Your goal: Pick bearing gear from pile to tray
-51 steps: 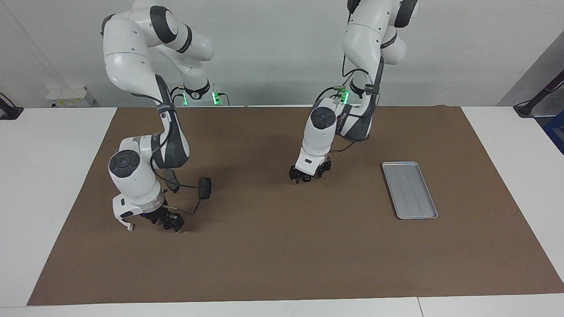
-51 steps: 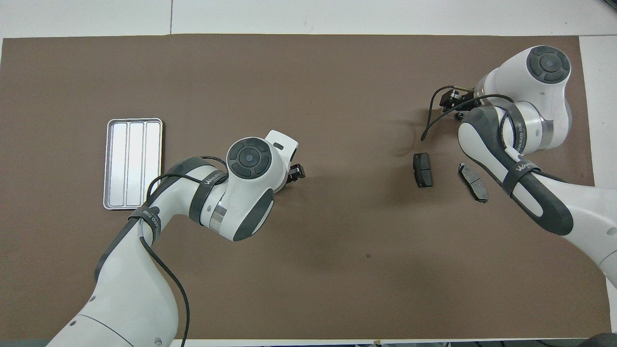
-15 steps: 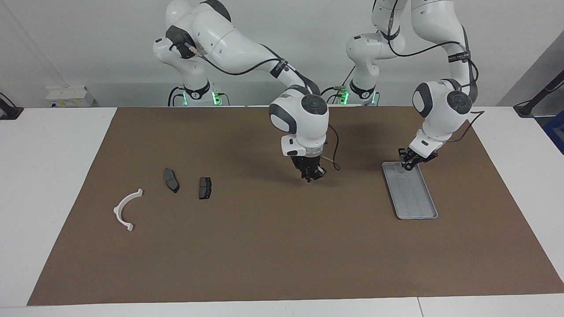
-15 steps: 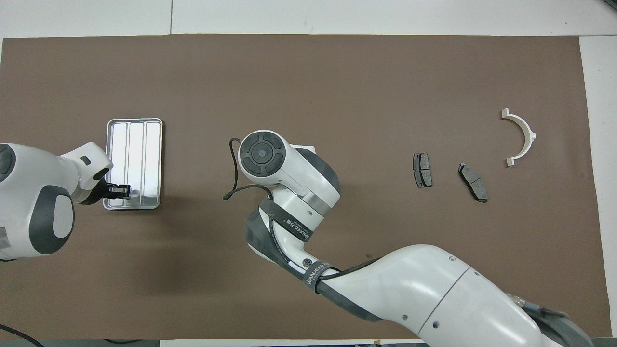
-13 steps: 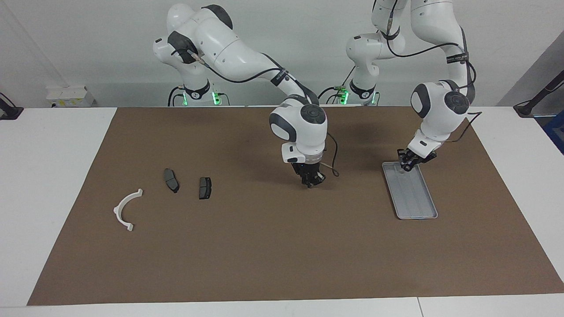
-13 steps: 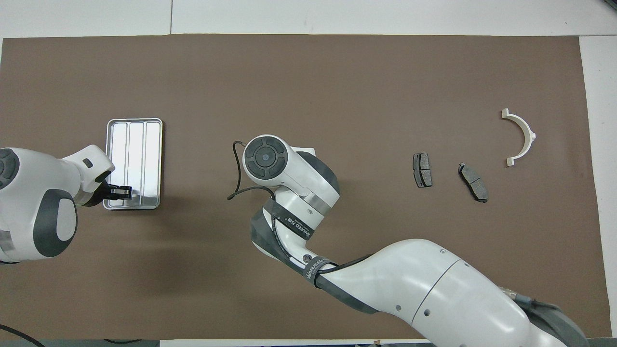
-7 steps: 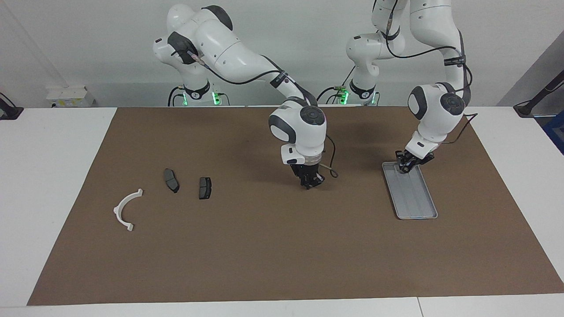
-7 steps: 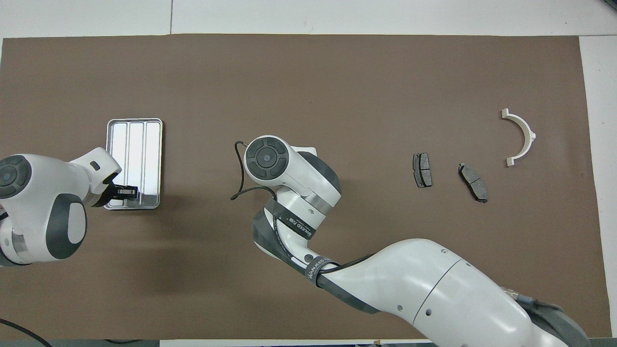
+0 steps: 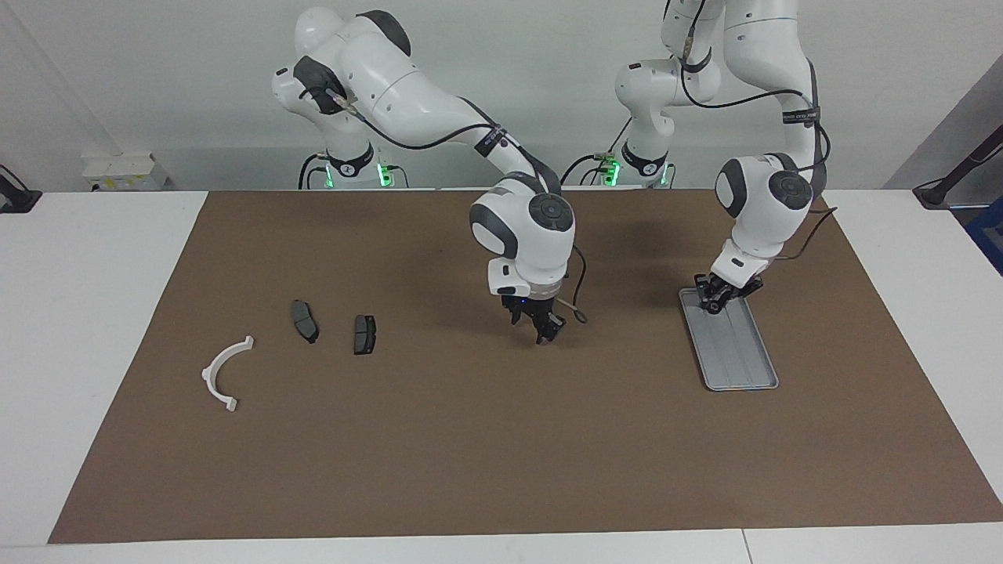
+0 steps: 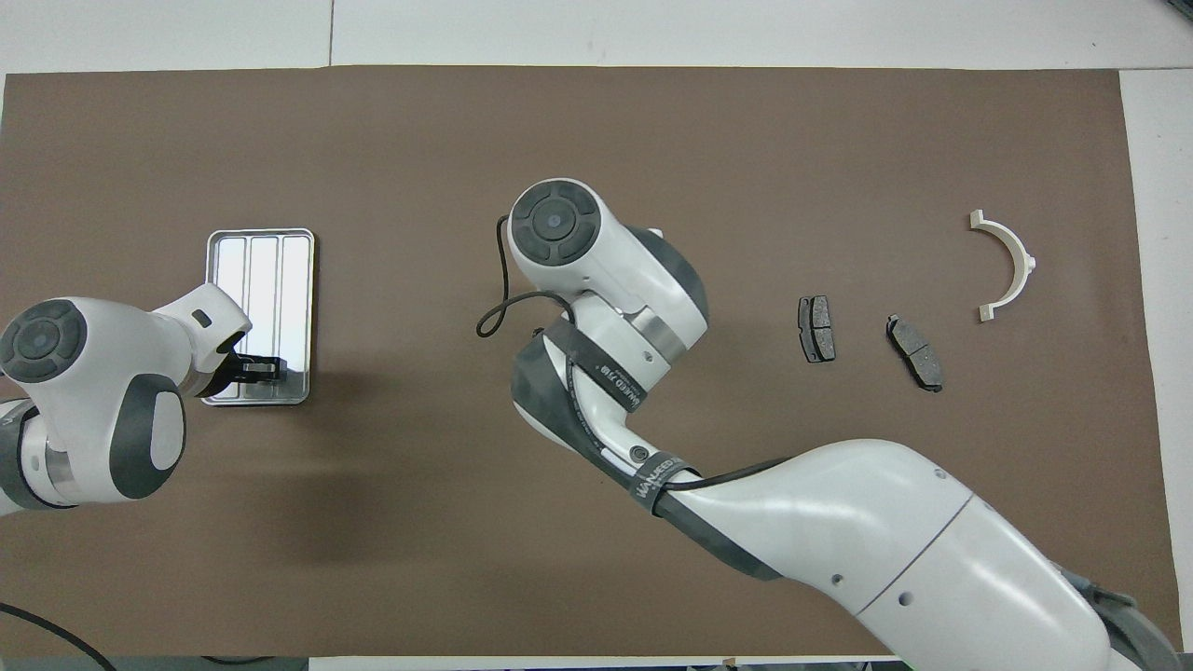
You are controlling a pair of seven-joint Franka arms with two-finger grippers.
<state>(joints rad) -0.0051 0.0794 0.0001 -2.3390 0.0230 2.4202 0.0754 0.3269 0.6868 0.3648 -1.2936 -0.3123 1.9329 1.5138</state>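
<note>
Jaws, right gripper (image 9: 541, 329): spread apart in the facing view, nothing seen between them; it hangs over bare mat in the middle of the table, and the arm's wrist hides it from above.
Jaws, left gripper (image 9: 715, 301): I cannot tell how far apart they stand, nor whether anything small sits between them; it is low over the end of the tray nearest the robots.
Mat (image 10: 596, 121): brown sheet covering most of the table, everything rests on it.
Tray (image 10: 259, 270): silver, ridged lengthwise, at the left arm's end of the table; the part not covered by the gripper looks empty, and I cannot make out a gear in it.
Bracket (image 9: 224, 373): white half-ring at the right arm's end, the pile piece farthest from the robots.
Pads (image 9: 364, 334): two dark pieces lying near each other, nearer the robots than the bracket, untouched.
Bearing gear: too small to find in either view; it may be at the left gripper, but that is a guess.
Progress: judging by the left gripper at the tray, a drop-off seems under way or just finished.
Left to do: confirm the gear rests in the tray; the right arm looks free for another pick.
</note>
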